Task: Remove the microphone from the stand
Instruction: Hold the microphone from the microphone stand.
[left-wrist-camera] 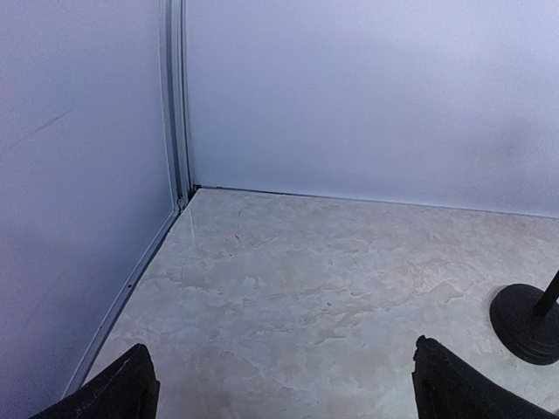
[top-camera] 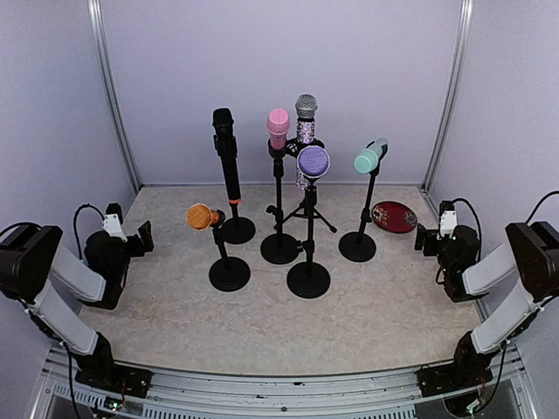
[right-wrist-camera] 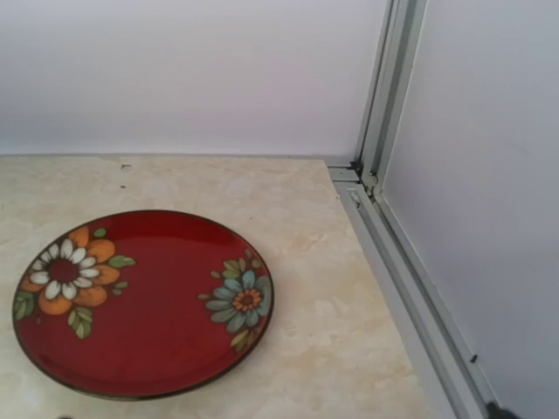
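Pale walls close off a marbled table (top-camera: 175, 323), and at its middle cluster six mics (top-camera: 313, 161), each seated in a clip atop a stand (top-camera: 310, 229) with a heavy round foot or splayed legs so that it will not tip. Nearest my left pincer (top-camera: 142, 237) is the orange mic (top-camera: 203, 216), lying almost level on a short stand (top-camera: 229, 273); behind it the black mic (top-camera: 224, 131) rises upright. The pink mic (top-camera: 278, 127), the silver mic (top-camera: 306, 109) on its tripod and the purple mic crowd the centre, and the teal mic (top-camera: 370, 157) tilts on the stand nearest my right pincer (top-camera: 423, 237). Which one is meant I cannot tell from the task. Both arms sit folded low at the table's sides, well apart from every stand, which I take as keeping the middle free. My left pincer is spread wide and holds nothing; its fingers (left-wrist-camera: 113, 393) frame bare table, with one base (left-wrist-camera: 527, 323) off to the right. My right pincer also looks apart and empty; its camera looks down on a red plate (right-wrist-camera: 140, 301) by the corner, near the teal mic's stand, a likely spot, I judge, for setting a mic down. Nothing is gripped yet; a reach comes first.
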{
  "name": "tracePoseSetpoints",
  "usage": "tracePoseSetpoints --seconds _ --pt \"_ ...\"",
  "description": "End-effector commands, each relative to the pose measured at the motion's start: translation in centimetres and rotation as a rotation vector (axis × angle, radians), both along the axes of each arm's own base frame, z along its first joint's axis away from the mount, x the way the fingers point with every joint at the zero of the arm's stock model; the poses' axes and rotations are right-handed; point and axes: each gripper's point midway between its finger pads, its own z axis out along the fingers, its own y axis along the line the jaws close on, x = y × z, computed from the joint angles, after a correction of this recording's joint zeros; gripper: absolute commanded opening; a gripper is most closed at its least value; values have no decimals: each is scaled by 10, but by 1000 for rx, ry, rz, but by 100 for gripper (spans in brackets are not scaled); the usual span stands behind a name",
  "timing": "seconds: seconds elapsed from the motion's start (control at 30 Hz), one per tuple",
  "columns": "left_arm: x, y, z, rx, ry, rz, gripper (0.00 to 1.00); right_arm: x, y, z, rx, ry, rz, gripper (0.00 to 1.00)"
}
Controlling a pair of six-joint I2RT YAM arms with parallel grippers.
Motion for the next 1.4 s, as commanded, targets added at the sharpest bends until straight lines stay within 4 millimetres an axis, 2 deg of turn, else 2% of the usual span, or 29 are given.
tracePoseSetpoints --seconds 0.0,0.27,0.3,0.4,0.47,0.53,0.67,0.73,0.83,0.97,1.07,1.37 --pt "5 -3 8 10 -27 -18 99 5 3 12 -7 -42 2 100" --pt "6 -4 8 10 -24 -20 99 6 3 12 -6 -41 1 100" --pt "6 -4 7 11 -23 -19 99 7 -1 12 -8 -33 -25 100" --pt "5 -4 8 10 -26 -20 99 30 -30 12 24 108 -210 100" --pt "8 -5 10 8 -26 -37 99 46 -24 21 -11 159 -164 100" --pt "18 -6 12 7 14 -48 99 50 -18 37 14 147 -135 100" --pt "50 -3 21 41 180 -44 99 34 -11 80 125 18 -99 100" --pt "58 -1 27 36 249 -69 99 21 -18 101 203 -64 -143 100" --pt "58 4 43 -58 291 -159 99 5 -27 125 287 -106 -194 100" --pt "51 4 61 -129 340 -286 99 -7 12 149 315 -100 42 100" --pt "42 -4 65 -103 385 -362 99 -29 43 159 312 -124 147 100" --pt "2 -38 76 -21 394 -518 99 -86 136 133 155 -33 342 100"
